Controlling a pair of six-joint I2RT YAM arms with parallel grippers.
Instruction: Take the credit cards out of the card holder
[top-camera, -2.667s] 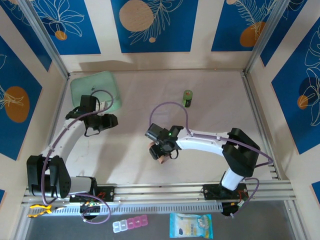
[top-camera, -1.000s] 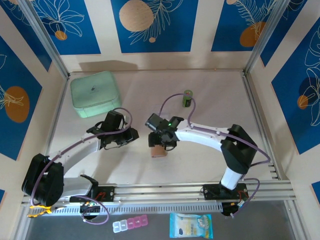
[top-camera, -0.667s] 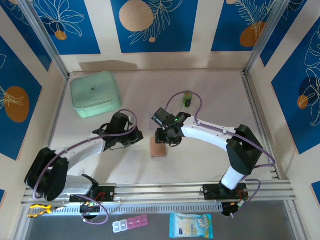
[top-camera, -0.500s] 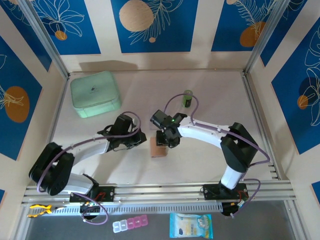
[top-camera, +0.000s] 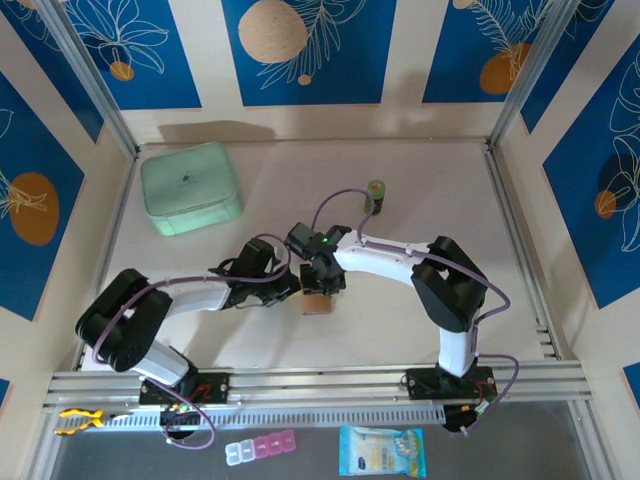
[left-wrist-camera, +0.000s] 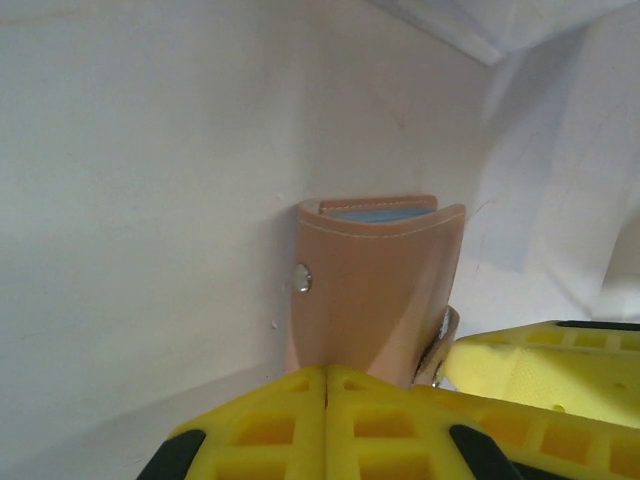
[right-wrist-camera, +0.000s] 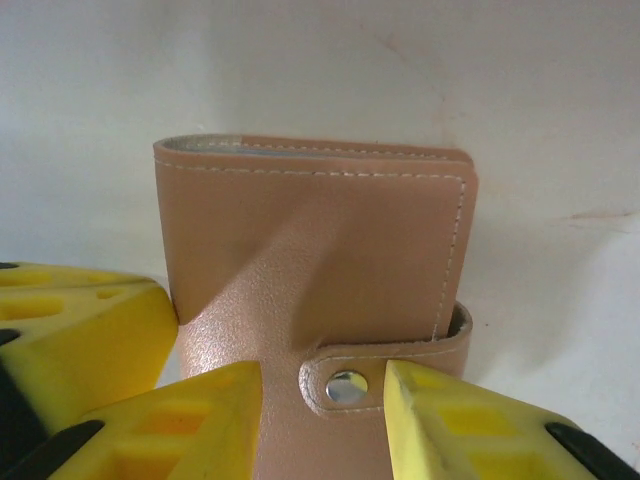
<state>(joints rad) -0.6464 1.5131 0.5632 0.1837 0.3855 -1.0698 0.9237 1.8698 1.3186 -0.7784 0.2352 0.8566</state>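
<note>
1. Top view:
   - The card holder (top-camera: 318, 302) lies on the worktop (top-camera: 420, 170), mid-front, btwn the two arms.
   - The left pincer (top-camera: 292, 291) comes in from the left, tips at the holder's left edge.
   - The right pincer (top-camera: 322, 283) sits over the holder's far end.
   - A mint-green case (top-camera: 190, 187) is in the far-left corner, well apart.
   - A small green bottle (top-camera: 375, 195) stands behind the right arm.
   - In front of the rail, off the worktop: a pill box (top-camera: 260, 449) and a blue-white packet (top-camera: 381, 450).
2. Left wrist:
   - The left pincer (left-wrist-camera: 325, 378) is clenched, yellow pads pressed together w/ no gap and nothing seen btwn them. It sits just in front of the card holder (left-wrist-camera: 375, 290).
   - The holder is tan, w/ a snap stud (left-wrist-camera: 302, 278) on its left side.
   - A blue-grey edge (left-wrist-camera: 380, 213) shows in its mouth; card or lining, can't tell.
   - A yellow finger (left-wrist-camera: 545, 365) of the right pincer is low right, beside the holder.
3. Right wrist:
   - The right pincer (right-wrist-camera: 325, 378) has a gap btwn its fingers, which sit either side of the snap tab (right-wrist-camera: 347, 386), over the card holder (right-wrist-camera: 310, 240).
   - Can't tell if it's gripping or just resting there.
   - The holder is closed, tab snapped.
   - The left pincer's finger (right-wrist-camera: 70, 330) is against the holder's left edge.
</note>
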